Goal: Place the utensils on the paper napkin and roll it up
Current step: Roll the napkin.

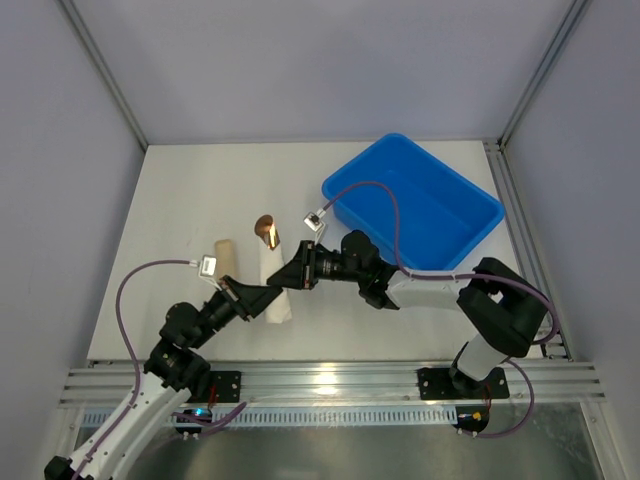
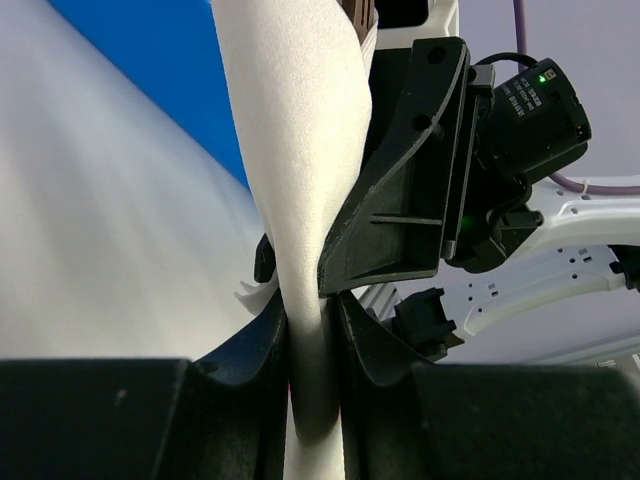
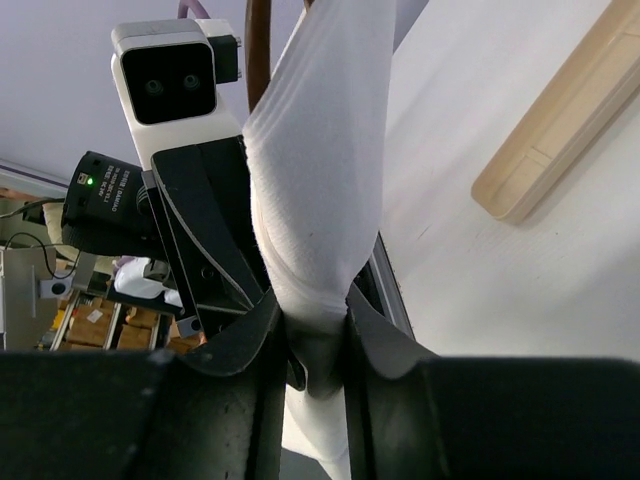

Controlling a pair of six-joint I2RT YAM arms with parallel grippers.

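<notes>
The white paper napkin (image 1: 272, 288) is rolled into a tube and is held above the table. The gold-bronze spoon's bowl (image 1: 266, 230) sticks out of its far end. The fork's tines stick out there too. My left gripper (image 1: 266, 299) is shut on the near part of the roll (image 2: 300, 150), jaws pinching it (image 2: 312, 340). My right gripper (image 1: 291, 275) is shut on the same roll from the other side, just beyond the left one; the roll (image 3: 320, 170) is squeezed between its fingers (image 3: 315, 340). A brown utensil end (image 3: 258, 50) shows at the top of the right wrist view.
A tan beige open tray lies just left of the roll and also shows in the right wrist view (image 3: 560, 120). A blue bin (image 1: 415, 205) stands at the back right. The two grippers almost touch each other.
</notes>
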